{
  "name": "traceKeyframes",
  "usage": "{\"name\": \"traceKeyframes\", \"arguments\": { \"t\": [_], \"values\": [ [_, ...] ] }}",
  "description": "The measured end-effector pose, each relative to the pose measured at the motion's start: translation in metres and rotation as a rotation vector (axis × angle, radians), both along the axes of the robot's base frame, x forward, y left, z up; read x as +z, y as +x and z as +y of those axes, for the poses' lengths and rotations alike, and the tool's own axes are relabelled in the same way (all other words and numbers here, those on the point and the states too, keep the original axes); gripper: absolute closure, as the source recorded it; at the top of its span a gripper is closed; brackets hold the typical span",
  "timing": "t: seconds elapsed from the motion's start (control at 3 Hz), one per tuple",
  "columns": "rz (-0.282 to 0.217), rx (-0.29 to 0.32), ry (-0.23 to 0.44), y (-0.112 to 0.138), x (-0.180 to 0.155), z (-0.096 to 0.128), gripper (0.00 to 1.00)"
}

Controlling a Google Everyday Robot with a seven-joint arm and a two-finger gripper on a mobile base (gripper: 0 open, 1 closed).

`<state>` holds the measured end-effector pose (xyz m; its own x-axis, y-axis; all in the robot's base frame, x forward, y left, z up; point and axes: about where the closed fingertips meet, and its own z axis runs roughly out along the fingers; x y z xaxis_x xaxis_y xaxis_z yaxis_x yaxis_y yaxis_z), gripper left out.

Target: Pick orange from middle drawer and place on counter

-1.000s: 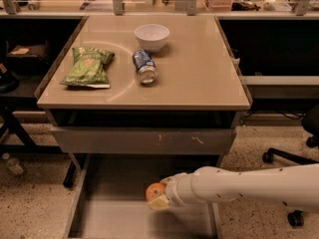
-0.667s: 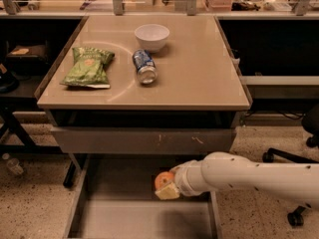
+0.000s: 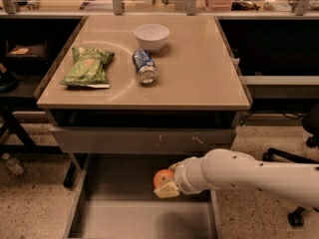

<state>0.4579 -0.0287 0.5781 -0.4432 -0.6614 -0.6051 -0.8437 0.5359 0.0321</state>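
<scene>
The orange (image 3: pixel 162 177) is a small round fruit held in my gripper (image 3: pixel 166 183) above the open middle drawer (image 3: pixel 114 218), near its back right part. The gripper is shut on the orange, with a pale finger (image 3: pixel 168 189) under it. My white arm (image 3: pixel 249 176) reaches in from the right. The tan counter (image 3: pixel 194 68) lies above and behind the drawer, on a grey cabinet.
On the counter stand a white bowl (image 3: pixel 151 36), a blue soda can (image 3: pixel 144 66) on its side and a green chip bag (image 3: pixel 88 66). A grey drawer front with pale scratches (image 3: pixel 144 141) sits just above the gripper. An office chair base (image 3: pixel 294 156) is at right.
My gripper has risen with the orange and moved a little right and back, toward the scratched drawer front. The items on the counter have not moved.
</scene>
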Motion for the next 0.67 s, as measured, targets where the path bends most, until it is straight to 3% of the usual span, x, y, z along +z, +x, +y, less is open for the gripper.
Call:
{"name": "traceKeyframes", "arguments": {
  "t": [0.67],
  "values": [
    [-0.128, -0.003, 0.037, 0.004, 0.095, -0.006, 1.00]
  ]
}}
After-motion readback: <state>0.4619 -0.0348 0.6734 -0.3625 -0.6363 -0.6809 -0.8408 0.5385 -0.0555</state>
